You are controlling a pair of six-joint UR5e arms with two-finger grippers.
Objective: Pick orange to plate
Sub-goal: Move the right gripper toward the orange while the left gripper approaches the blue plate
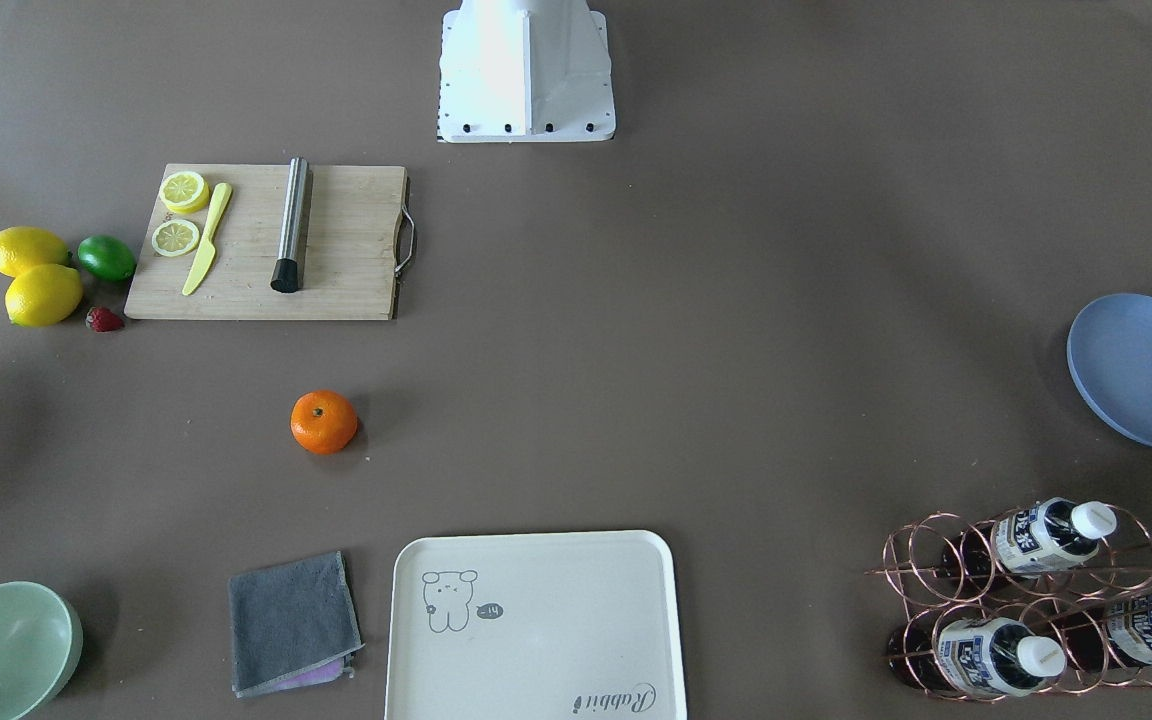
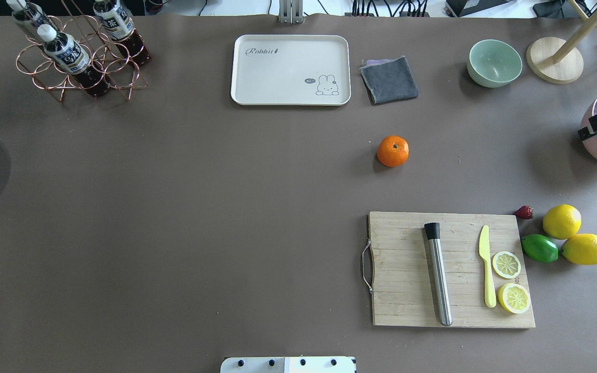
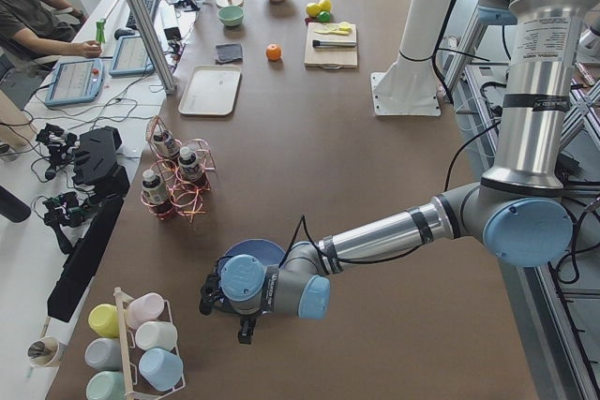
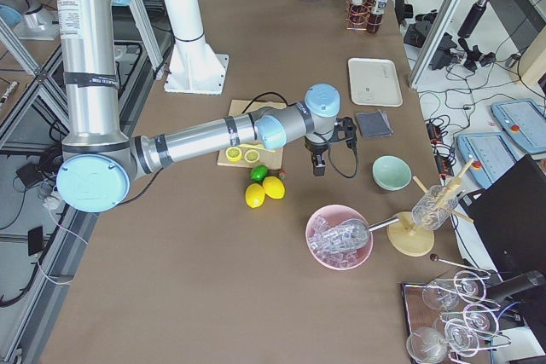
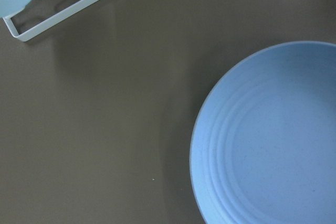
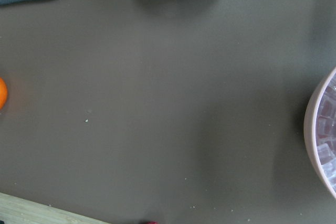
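Brown matting covers the whole table (image 2: 174, 233). Nearest the robot's base, on its right side, lies the cutting board (image 2: 449, 269). Beyond it the orange (image 2: 393, 151) sits alone on open surface, touching nothing. The plate (image 1: 1146, 370) is well apart from it, at the table's left end, beneath the left gripper (image 3: 246, 328). The right gripper (image 4: 316, 162) hangs off to the orange's outer side, near the lemons (image 2: 563, 221). Both pairs of jaws stand wide open.

The likely trouble is the fruit's roundness: an off-centre pinch could nudge it into a roll, or it could slip out during the long carry across the table. The plate is shallow, so a drop from height could send the orange over the rim. The left arm parked over the plate may also crowd the delivery.

At the far edge, the cream tray (image 2: 278, 88) reads "Rabbit" beside a small drawn animal. The bottles (image 2: 65, 52) in the copper rack carry labels too small to read.
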